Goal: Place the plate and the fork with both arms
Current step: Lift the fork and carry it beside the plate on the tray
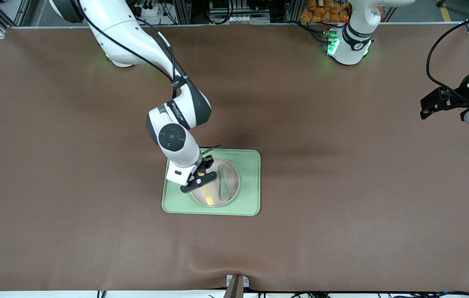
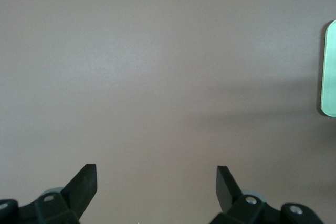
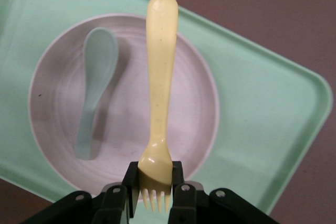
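The pale beige-pink plate (image 1: pixel 234 179) lies on the light green tray (image 1: pixel 251 165) in the middle of the table. My right gripper (image 1: pixel 201 176) is over the plate, shut on the yellow fork (image 1: pixel 208 194) at its tine end. The handle sticks out over the plate toward the front camera. In the right wrist view the fork (image 3: pixel 160 77) is clamped in my right gripper (image 3: pixel 155 182) above the plate (image 3: pixel 194 103). I cannot tell whether the fork touches the plate. My left gripper (image 1: pixel 429 106) waits open and empty over bare table at the left arm's end; the left wrist view shows it (image 2: pixel 156 179) too.
A teal-green spoon (image 1: pixel 223 182) lies in the plate beside the fork, seen also in the right wrist view (image 3: pixel 94 87). The tray (image 3: pixel 262 103) surrounds the plate. One tray edge (image 2: pixel 329 72) shows in the left wrist view. Brown mat covers the table.
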`<state>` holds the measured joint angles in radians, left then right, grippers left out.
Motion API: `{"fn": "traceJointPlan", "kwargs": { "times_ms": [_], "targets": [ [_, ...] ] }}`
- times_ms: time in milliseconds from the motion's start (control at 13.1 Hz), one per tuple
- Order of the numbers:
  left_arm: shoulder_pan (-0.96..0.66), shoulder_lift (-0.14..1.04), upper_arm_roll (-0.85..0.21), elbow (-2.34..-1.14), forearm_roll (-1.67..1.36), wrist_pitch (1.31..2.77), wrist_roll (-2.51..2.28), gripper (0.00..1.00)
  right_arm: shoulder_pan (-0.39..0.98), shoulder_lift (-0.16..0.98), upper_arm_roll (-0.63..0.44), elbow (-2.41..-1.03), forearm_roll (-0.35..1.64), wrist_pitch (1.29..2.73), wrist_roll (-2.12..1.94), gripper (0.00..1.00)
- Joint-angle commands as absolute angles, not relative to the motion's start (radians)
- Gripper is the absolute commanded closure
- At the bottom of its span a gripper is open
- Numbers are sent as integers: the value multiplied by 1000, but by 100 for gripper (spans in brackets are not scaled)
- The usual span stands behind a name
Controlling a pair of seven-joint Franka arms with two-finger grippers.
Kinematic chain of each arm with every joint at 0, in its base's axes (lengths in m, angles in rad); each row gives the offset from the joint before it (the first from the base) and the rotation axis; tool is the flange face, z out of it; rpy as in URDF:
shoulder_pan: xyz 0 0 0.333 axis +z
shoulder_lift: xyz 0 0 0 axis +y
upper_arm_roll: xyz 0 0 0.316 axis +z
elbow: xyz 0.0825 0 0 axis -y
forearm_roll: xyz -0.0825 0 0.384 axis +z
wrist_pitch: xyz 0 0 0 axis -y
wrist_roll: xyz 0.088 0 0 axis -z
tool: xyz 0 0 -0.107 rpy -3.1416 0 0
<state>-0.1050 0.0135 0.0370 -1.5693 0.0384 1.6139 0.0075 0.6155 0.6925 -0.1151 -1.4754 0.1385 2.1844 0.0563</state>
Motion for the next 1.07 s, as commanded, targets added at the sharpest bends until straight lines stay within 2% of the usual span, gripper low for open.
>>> {"fn": "traceJointPlan", "kwargs": {
  "times_ms": [0,153,993],
  "targets": [
    [-91,29,29,-1552,18,1614,20,0,551,658,-103,-1522,150,2168,75,100],
    [-91,29,29,-1552,17,1614,20,0,540,640,-103,-1587,150,2180,161,100],
    [-91,31,35,-1560,-20,1612,-18,0,515,657,-100,-1697,166,2250,291,100]
  ]
}}
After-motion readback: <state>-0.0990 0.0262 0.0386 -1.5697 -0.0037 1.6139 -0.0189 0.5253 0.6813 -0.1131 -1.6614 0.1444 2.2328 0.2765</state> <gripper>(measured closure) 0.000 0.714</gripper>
